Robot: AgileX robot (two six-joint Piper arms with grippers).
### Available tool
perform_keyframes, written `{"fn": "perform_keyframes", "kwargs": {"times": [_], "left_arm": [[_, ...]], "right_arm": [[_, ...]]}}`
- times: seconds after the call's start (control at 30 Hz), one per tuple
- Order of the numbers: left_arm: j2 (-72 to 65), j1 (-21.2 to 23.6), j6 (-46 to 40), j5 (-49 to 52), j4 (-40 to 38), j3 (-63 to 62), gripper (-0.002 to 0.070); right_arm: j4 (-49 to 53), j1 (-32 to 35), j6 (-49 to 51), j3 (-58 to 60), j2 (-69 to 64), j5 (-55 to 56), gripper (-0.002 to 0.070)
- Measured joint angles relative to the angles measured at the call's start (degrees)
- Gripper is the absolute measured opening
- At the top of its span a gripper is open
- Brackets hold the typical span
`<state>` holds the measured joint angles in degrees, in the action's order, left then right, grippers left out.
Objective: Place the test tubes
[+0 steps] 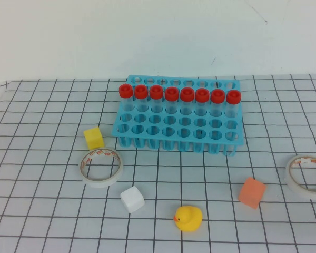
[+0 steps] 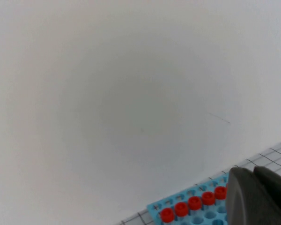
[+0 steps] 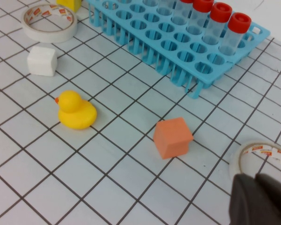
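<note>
Your eight tubes (image 1: 179, 98) stand in one row of the rack (image 1: 175, 130), seemingly all placed, so the left gripper (image 2: 255, 187) hangs raised near it and the right gripper (image 3: 258, 192) by the right tape (image 3: 264, 152), both jaws together, empty.

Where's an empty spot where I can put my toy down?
Free: the patch between the rack, the duck and the orange block. Also the near-left corner beside the left tape roll. Crowded: yellow block, that roll and white block huddle together. The left end effector, shut, is raised facing the rack; right end effector, shut, hovers near the right tape roll.
</note>
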<state>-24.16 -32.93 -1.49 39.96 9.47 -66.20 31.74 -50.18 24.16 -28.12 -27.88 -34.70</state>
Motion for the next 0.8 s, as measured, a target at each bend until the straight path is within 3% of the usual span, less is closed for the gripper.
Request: {"fn": "perform_keyframes", "kwargs": {"times": [0.33, 0.8], "left_arm": [[-0.4, 0.0, -5.4, -20.3, -10.2, 24.5, 0.0], [-0.6, 0.0, -5.0, -22.6, -11.5, 43.5, 0.0]], "right_arm": [[0.0, 0.0, 0.0, 0.0, 0.0, 0.0, -0.0001], [0.0, 0.0, 0.0, 0.0, 0.0, 0.0, -0.0001]]}}
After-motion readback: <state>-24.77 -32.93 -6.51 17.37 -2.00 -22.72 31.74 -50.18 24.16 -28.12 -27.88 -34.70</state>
